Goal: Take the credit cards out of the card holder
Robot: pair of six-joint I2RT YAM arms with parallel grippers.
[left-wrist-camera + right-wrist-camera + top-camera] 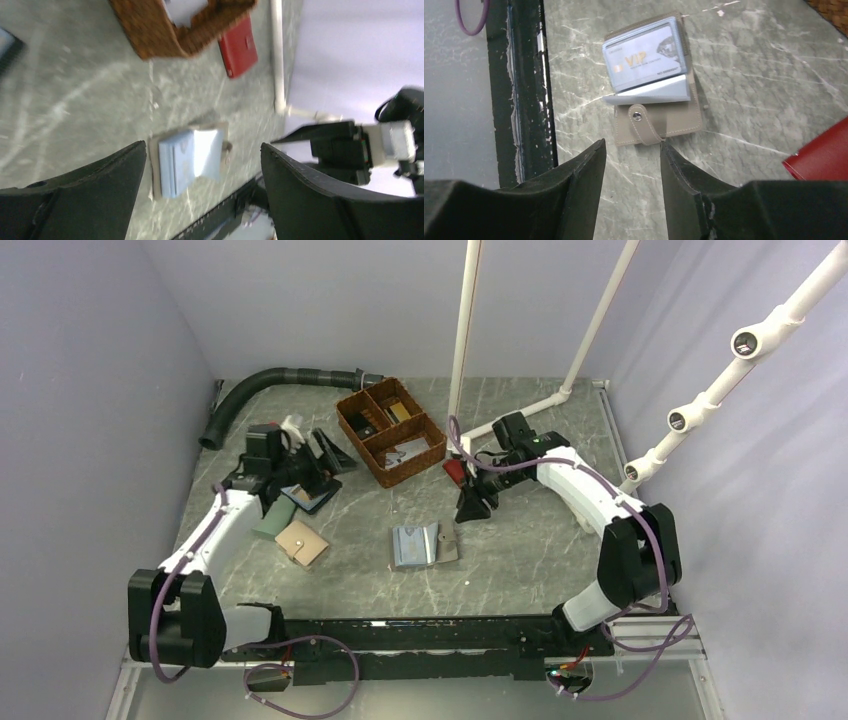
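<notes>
1. Lying open on the grey marbled table, your taupe-grey bifold card holder with its light blue inside sits at the middle, between both arms.
2. You can see a pale credit card printed "VIP" tucked in its clear sleeve.
3. Your left gripper is released, jaws wide, nothing between them.
4. Your right gripper hangs near the holder's snap tab, fingers parted, grasping nothing.
5. A flat red wallet lies beside a brown woven basket.

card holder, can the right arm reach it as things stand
Probably yes: the card holder lies open just ahead of the right fingers, which stand apart and empty, with nothing in between.
</notes>
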